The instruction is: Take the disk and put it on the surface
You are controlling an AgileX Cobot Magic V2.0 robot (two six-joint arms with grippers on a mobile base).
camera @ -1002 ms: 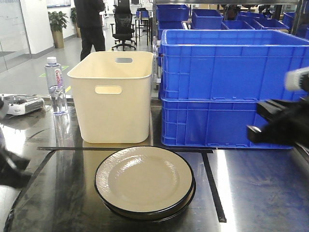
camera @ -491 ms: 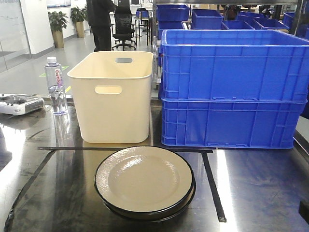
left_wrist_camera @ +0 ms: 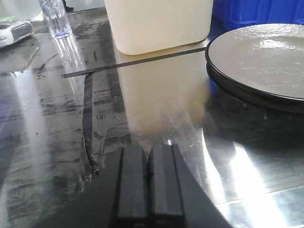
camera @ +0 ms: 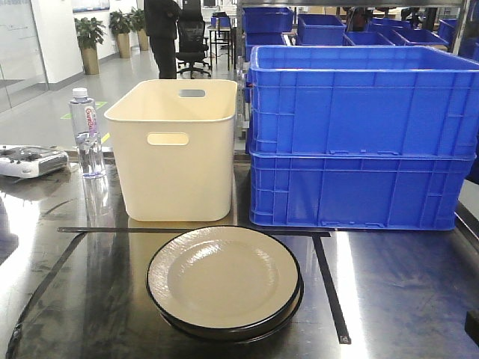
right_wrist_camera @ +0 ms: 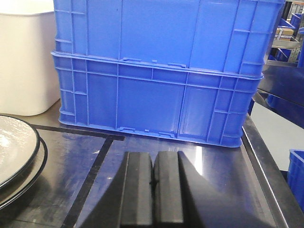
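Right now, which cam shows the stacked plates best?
Front-facing: the stacked plates sit whole and centered. Left wrist catches only their left part at frame edge; right wrist shows just a right-hand sliver.

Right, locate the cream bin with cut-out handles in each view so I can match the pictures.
Front view: cream bin left of centre, behind the stacked plates.
Left wrist view: only its base, top centre.
Right wrist view: a sliver at the left edge.
Shared landmark: the blue crates beside it.
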